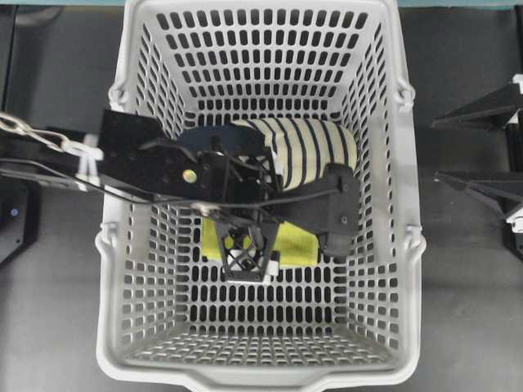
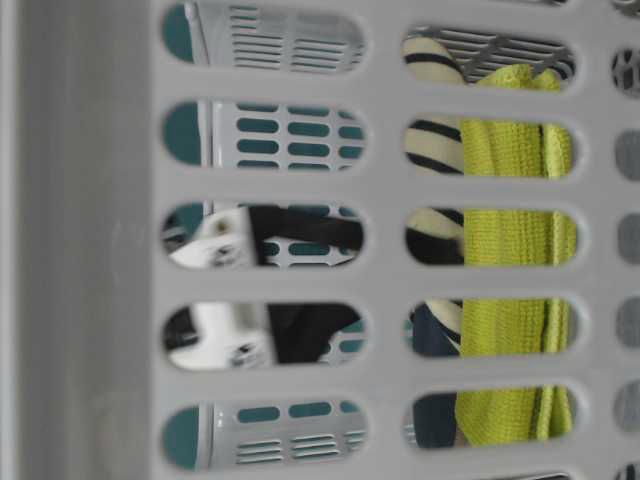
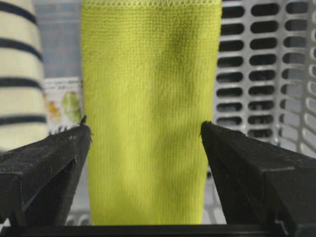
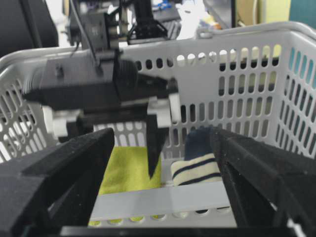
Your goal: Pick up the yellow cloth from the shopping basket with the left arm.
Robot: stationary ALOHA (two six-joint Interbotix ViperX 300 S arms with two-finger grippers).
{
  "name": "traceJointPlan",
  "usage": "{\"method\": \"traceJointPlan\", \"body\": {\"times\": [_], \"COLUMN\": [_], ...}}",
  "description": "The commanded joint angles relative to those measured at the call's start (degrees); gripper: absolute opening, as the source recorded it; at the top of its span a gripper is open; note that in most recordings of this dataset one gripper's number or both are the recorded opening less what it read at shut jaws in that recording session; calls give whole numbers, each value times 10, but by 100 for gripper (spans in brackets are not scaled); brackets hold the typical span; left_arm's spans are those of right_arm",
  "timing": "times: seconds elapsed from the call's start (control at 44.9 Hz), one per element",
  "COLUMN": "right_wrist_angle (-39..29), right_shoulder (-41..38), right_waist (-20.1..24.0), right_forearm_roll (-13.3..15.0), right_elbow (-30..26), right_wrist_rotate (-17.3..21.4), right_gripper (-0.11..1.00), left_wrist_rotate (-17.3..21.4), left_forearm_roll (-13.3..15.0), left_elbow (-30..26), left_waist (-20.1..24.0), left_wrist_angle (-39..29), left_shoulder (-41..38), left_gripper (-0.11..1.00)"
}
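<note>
Basket of light-grey slotted plastic, standing on a dark, matte tabletop. Holds a yellow cloth flat on the floor, slightly toward the near wall, a small gap away from a cream-and-navy striped slipper lying just beyond it. Printed label glimpsed between slipper and cloth in the left wrist view; parent item not identifiable.

Left arm reaching over the left rim into the basket, left gripper pointed down directly above the cloth. Jaws spread wide, one black finger on either side of the cloth's width, nothing grasped; contact with the fabric cannot be confirmed.

Right gripper outside the basket near its right wall, jaws likewise parted and holding nothing, aimed across the rim at the left arm's wrist.

Background beyond the far rim, seen from the right wrist camera: cluttered workshop with dark equipment, blurred. Teal surface visible through the wall slots in the table-level view.
</note>
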State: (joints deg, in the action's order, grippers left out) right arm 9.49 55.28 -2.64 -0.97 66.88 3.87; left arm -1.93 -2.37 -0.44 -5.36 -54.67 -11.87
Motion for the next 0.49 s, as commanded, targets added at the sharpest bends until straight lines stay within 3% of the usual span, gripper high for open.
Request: {"method": "traceJointPlan", "body": {"times": [0.0,0.468], "right_wrist_angle": [3,3], "right_shoulder": [-5,-5], "right_waist": [-1,-1], "right_forearm_roll": [-2,-3], "right_elbow": [-11,-5], "right_wrist_rotate": [-1,-2], "right_gripper": [75,75], "left_wrist_rotate": [7,5], "left_forearm_roll": [-2,-2], "left_elbow": [5,64], "left_waist": [0,1], "left_wrist_angle": [21,62], "left_shoulder": [-3,-11], "left_gripper": [87,86]}}
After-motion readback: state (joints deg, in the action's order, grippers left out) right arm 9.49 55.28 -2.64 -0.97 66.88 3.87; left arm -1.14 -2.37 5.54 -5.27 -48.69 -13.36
